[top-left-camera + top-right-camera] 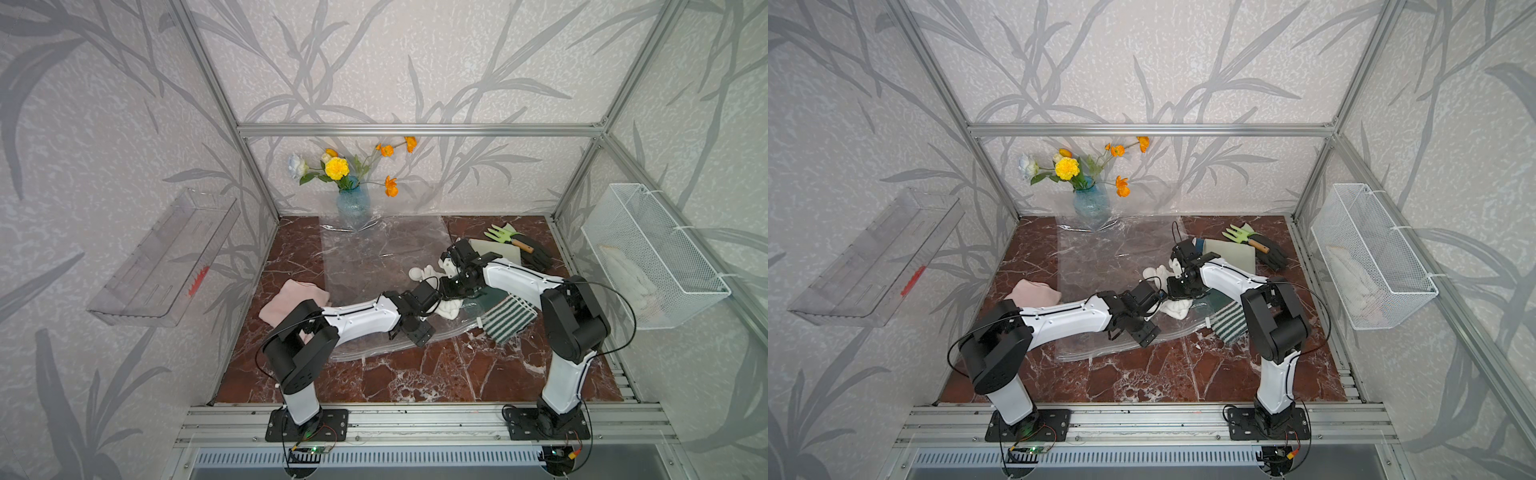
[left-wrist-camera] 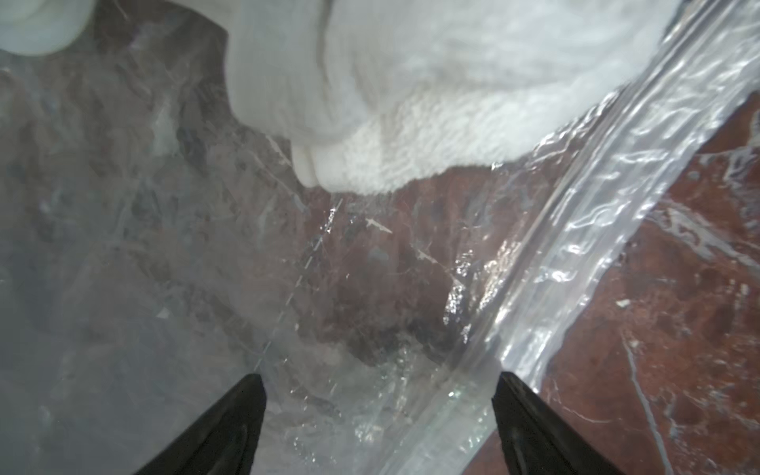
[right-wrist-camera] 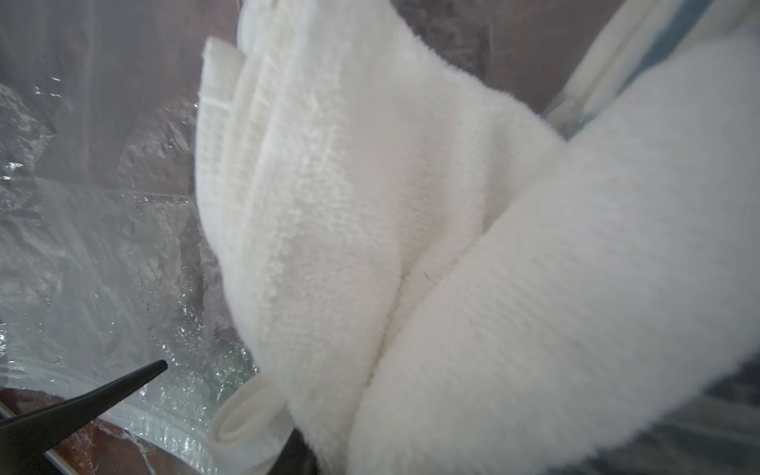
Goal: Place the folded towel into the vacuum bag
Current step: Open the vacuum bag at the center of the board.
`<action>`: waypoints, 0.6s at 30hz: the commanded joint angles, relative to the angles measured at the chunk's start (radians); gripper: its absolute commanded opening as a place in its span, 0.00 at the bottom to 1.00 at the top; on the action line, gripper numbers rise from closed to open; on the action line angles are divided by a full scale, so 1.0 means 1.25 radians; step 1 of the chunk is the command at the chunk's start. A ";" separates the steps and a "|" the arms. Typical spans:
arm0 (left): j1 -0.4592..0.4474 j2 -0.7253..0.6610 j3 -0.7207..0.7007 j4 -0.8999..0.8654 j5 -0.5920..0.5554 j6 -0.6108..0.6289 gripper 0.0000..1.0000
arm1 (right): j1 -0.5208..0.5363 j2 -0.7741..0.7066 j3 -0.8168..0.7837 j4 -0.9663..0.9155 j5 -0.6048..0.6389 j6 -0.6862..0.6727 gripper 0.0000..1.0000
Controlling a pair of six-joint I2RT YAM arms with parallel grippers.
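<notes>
The vacuum bag [image 1: 374, 257] [image 1: 1100, 257] lies flat on the marble table, its round white valve cap [image 1: 417, 273] near the middle. My right gripper [image 1: 446, 297] [image 1: 1173, 291] is shut on the white folded towel [image 1: 451, 311] [image 1: 1177, 309] and holds it over the bag's near right part. In the right wrist view the towel [image 3: 411, 246] fills the frame, with crinkled bag plastic [image 3: 103, 267] behind it. My left gripper [image 1: 419, 334] [image 2: 380, 382] stands open over the bag's zip-seal edge [image 2: 575, 246], just short of the towel [image 2: 411, 103]. Whether the towel is inside the bag does not show.
A pink cloth [image 1: 293, 301] lies left of the bag and a green striped towel [image 1: 509, 318] under the right arm. A vase of flowers [image 1: 353, 201] stands at the back. A garden fork and black gloves [image 1: 519, 245] lie back right. A wire basket [image 1: 652, 257] hangs on the right wall.
</notes>
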 commanded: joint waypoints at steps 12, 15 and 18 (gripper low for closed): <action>-0.028 -0.035 0.012 -0.072 0.050 0.042 0.88 | -0.005 0.033 0.015 -0.024 0.075 -0.040 0.06; -0.029 -0.005 0.026 -0.077 0.024 0.053 0.88 | -0.005 0.038 0.021 -0.026 0.071 -0.040 0.06; -0.031 0.001 0.034 -0.062 0.033 0.058 0.88 | -0.005 0.040 0.022 -0.027 0.073 -0.042 0.06</action>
